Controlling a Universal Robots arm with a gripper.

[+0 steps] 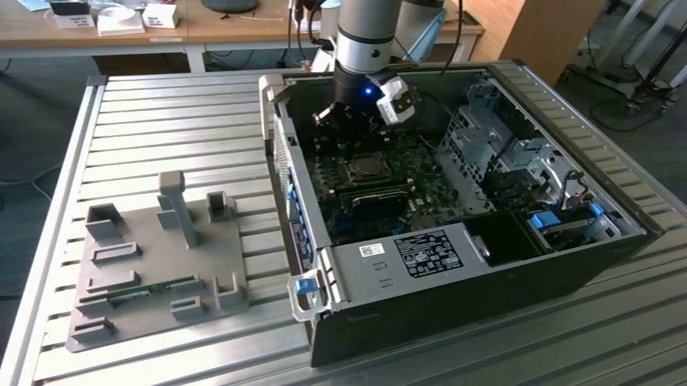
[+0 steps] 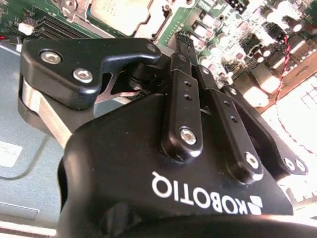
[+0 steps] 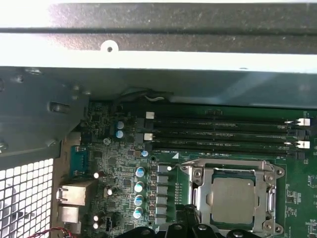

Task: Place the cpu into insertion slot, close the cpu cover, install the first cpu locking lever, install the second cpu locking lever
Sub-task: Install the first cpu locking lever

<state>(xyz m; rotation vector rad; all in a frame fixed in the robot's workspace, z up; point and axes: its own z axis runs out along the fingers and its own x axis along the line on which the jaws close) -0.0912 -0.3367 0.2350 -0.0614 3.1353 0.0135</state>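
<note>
Slatted metal tabletop point(image 1: 161, 121) carries open computer case point(image 1: 451, 322). End effector point(image 3: 187, 218) hangs low over motherboard point(image 3: 124, 168), narrow, holding nothing. cpu cover point(image 3: 233, 167) lies flat over cpu point(image 3: 233, 198), seated in insertion slot point(image 3: 218, 174), just beside end effector tip, toward power supply point(image 1: 429, 249).

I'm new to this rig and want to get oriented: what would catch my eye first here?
The open computer case on the slatted table stands out, with the arm's tool hanging inside it over the green board. In the first wrist view, the silvery cpu lies on that board with the cpu cover framing it.
</note>
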